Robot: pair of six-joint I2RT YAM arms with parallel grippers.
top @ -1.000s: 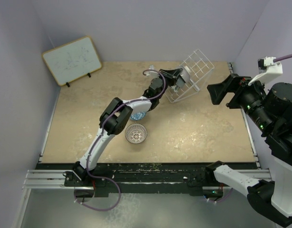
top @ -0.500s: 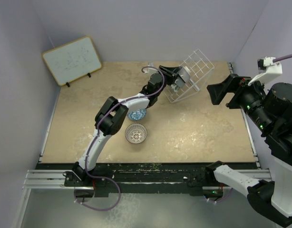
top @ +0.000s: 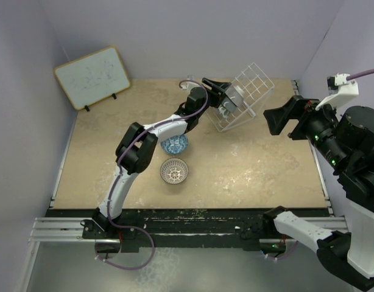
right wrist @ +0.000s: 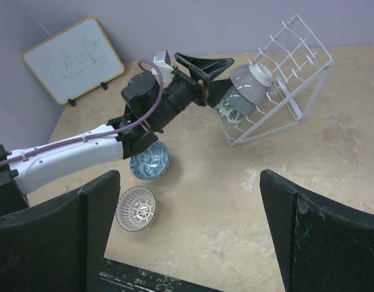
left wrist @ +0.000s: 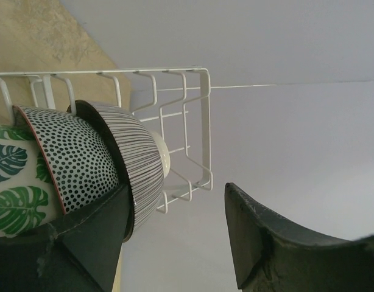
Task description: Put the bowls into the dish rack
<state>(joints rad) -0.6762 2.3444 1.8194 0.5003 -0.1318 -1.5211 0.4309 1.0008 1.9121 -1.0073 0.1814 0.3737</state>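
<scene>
The white wire dish rack point(top: 251, 85) stands tilted at the back of the table. Three bowls sit in it: a green-leaf one point(left wrist: 10, 182), a dotted one point(left wrist: 77, 158) and a grey striped one point(left wrist: 135, 161). My left gripper point(top: 223, 97) is open at the rack's mouth, one finger point(left wrist: 95, 237) beside the striped bowl's rim, nothing between the jaws. A blue bowl point(top: 174, 145) and a brown-white lattice bowl point(top: 174, 171) sit on the table under the left arm. My right gripper point(top: 273, 120) is open and empty, held high to the right of the rack.
A wood-framed whiteboard point(top: 92, 76) leans at the back left corner. Purple walls close in the table on three sides. The rack also shows in the right wrist view point(right wrist: 290, 73), with the left gripper point(right wrist: 226, 76) at its opening.
The left arm has shifted slightly left, uncovering more of the blue bowl. Its gripper has stayed at the rack's mouth, shifting slightly up. The right arm has not moved.
</scene>
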